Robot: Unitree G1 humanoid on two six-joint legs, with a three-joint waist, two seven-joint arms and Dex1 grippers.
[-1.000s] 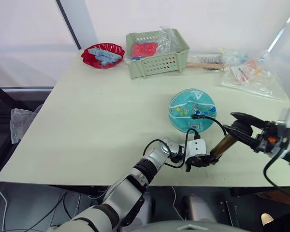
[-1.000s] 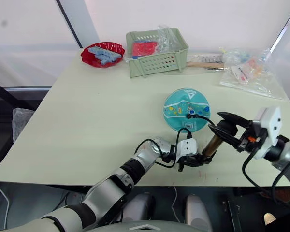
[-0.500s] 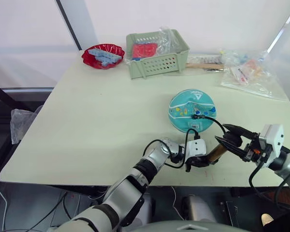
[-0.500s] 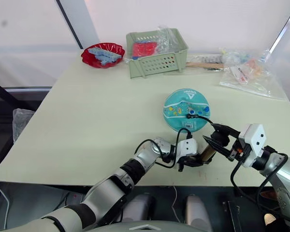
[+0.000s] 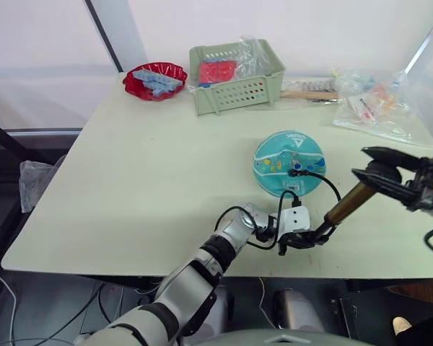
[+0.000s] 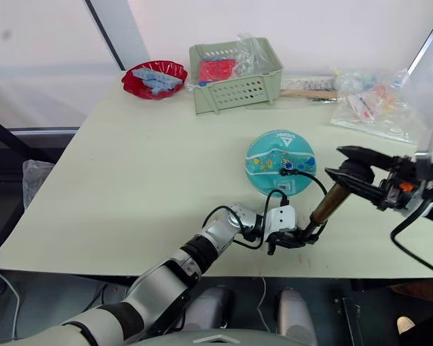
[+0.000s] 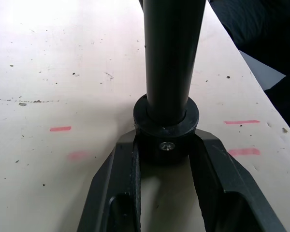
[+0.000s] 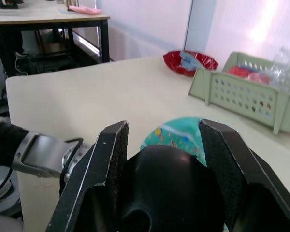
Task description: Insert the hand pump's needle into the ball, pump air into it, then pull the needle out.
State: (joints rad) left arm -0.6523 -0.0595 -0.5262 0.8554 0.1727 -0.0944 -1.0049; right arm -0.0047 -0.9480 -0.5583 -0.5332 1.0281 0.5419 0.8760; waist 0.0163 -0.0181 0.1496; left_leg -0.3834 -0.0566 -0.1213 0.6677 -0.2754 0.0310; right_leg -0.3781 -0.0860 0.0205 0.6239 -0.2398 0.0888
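The teal ball [image 5: 289, 163] rests on the table right of centre. The needle [image 5: 294, 172] sits in the ball's near side by its black fitting, and the thin black hose loops down from it to the hand pump [image 5: 342, 210]. The pump stands tilted, its bronze cylinder rising to the right. My left gripper [image 5: 306, 239] is shut on the pump's black bottom cap [image 7: 166, 131], low against the table near the front edge. My right gripper [image 5: 379, 171] is shut on the pump's black handle [image 8: 168, 191], raised to the right of the ball [image 8: 177, 137].
At the back of the table stand a green basket [image 5: 234, 76] holding red items and plastic, and a red bowl [image 5: 154, 79] of blue pieces. Clear bags [image 5: 375, 107] lie at the back right. The table's front edge [image 5: 202, 268] runs just below my left gripper.
My right gripper pushed the handle down toward the cylinder half a second ago and has now drawn it up and to the right. The left gripper and the ball have stayed put.
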